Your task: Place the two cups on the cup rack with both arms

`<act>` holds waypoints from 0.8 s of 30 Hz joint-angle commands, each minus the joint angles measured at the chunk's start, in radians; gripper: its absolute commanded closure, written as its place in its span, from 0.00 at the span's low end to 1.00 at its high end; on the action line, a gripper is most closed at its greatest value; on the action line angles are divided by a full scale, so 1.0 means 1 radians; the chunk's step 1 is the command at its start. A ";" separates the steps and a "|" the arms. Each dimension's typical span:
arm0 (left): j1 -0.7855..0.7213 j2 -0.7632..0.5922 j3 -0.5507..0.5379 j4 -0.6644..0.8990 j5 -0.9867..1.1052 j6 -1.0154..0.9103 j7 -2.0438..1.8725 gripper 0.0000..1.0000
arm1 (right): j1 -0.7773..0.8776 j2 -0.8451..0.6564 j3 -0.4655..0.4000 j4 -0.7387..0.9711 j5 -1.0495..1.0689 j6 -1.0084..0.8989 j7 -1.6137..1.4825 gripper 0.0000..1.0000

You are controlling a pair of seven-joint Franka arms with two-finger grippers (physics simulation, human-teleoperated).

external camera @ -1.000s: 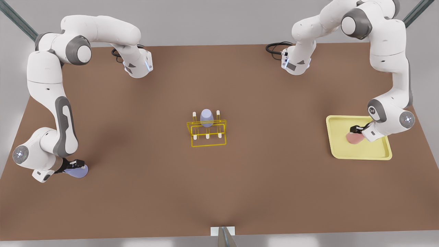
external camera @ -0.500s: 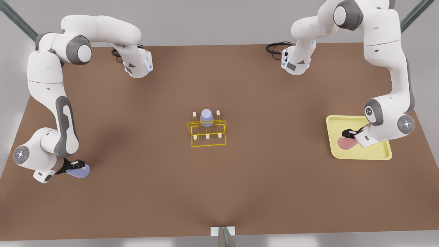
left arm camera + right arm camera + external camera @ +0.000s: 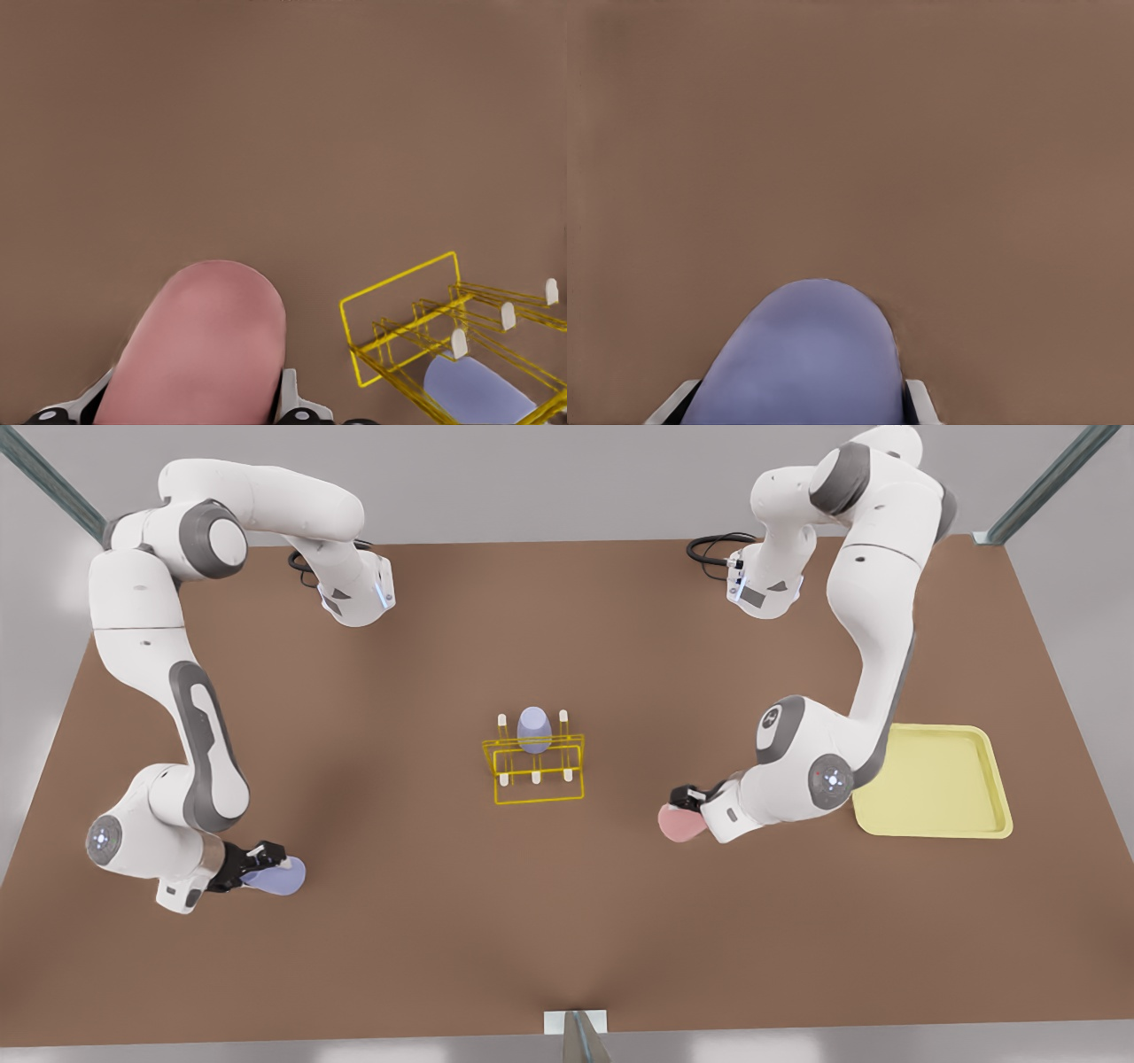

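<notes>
If the left gripper (image 3: 687, 804) comes in too low, the pink cup (image 3: 679, 825) clamped in it could bump the rack (image 3: 534, 769) and knock it over. The right gripper (image 3: 252, 865), far off at the front view's left, squeezes a purple cup (image 3: 276, 877); a weak hold could drop it. One more purple cup (image 3: 534, 730) seems to sit on a back peg. The tray (image 3: 935, 784) holds nothing.

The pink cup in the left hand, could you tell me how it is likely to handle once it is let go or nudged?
The pink cup looks smooth and tapered in the left hand, so it may slip under a light squeeze. It keeps its shape between the fingers, so probably rigid. Round and handleless, it would likely roll on the table if dropped sideways.
</notes>
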 commanded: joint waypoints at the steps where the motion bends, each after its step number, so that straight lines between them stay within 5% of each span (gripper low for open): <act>1: -0.030 0.024 -0.003 0.038 -0.023 -0.019 -0.990 0.17 | 0.026 0.000 0.007 0.000 0.075 -0.048 -0.004 0.17; 17: -0.323 0.120 0.004 0.120 -0.011 0.113 -1.270 0.16 | 0.371 -0.117 0.008 0.016 0.420 -0.186 0.275 0.17; 19: -0.330 0.129 0.006 0.124 -0.008 0.124 -1.267 0.00 | 0.373 -0.123 0.011 0.019 0.425 -0.186 0.299 0.17; 24: -0.336 0.136 0.006 0.122 0.002 0.135 -1.267 0.00 | 0.387 -0.157 0.074 0.019 0.423 -0.194 0.531 0.17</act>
